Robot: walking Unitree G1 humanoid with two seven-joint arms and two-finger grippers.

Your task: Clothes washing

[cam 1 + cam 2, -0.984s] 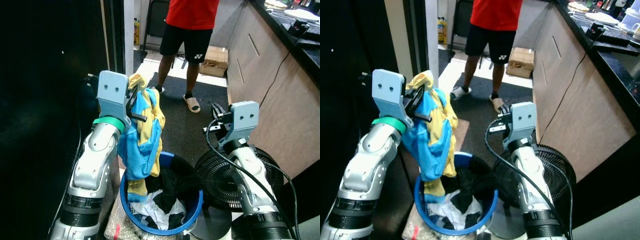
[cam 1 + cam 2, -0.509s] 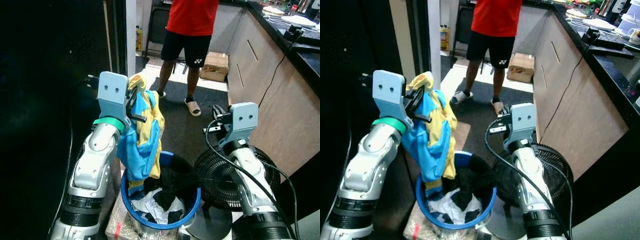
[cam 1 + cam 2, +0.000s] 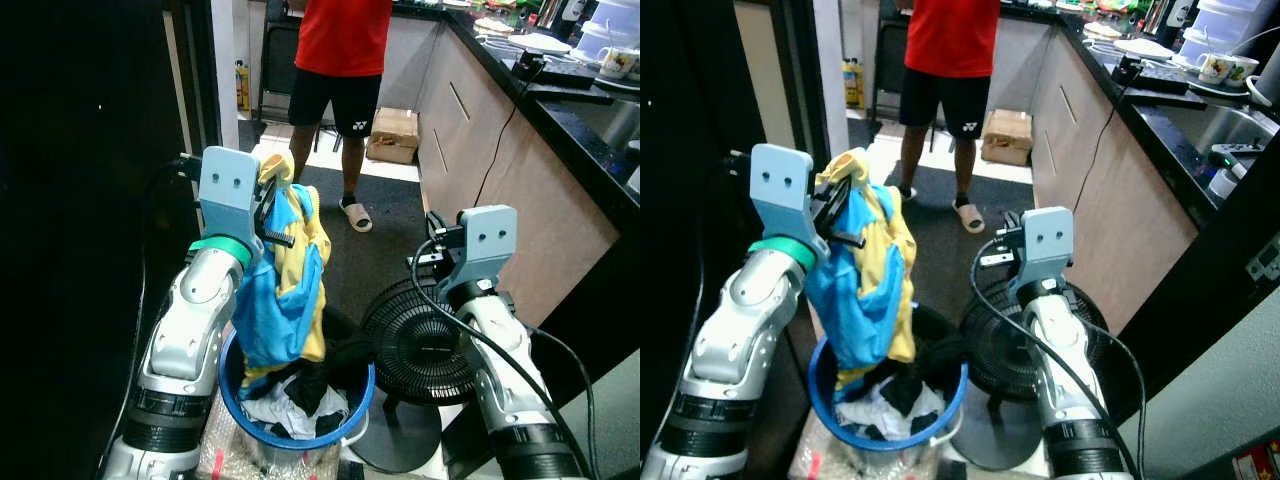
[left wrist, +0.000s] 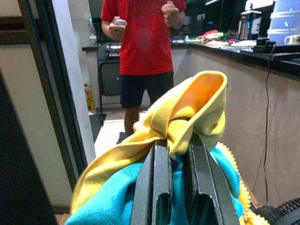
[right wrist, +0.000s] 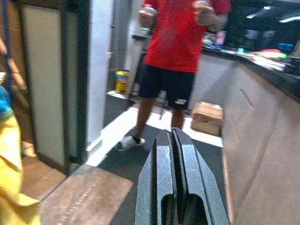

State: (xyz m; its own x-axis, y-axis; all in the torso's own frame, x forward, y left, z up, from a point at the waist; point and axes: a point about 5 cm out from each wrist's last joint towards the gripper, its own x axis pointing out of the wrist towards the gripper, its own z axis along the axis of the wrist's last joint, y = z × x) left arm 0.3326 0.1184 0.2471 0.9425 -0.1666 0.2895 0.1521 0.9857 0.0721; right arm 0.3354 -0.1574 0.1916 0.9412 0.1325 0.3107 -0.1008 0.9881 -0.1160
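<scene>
One yellow-blue garment (image 3: 285, 285) clamped by left gripper (image 4: 175, 154), right gripper (image 5: 172, 140) closed empty, one basket (image 3: 232, 368)

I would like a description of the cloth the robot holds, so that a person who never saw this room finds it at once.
Start at the blue laundry basket on the floor before the robot, beside a black floor fan. Above its left side the left tool is shut on a yellow and blue garment that hangs down into the basket. The other clothes lie in the basket and are black or white; this one is bright and lifted.
</scene>
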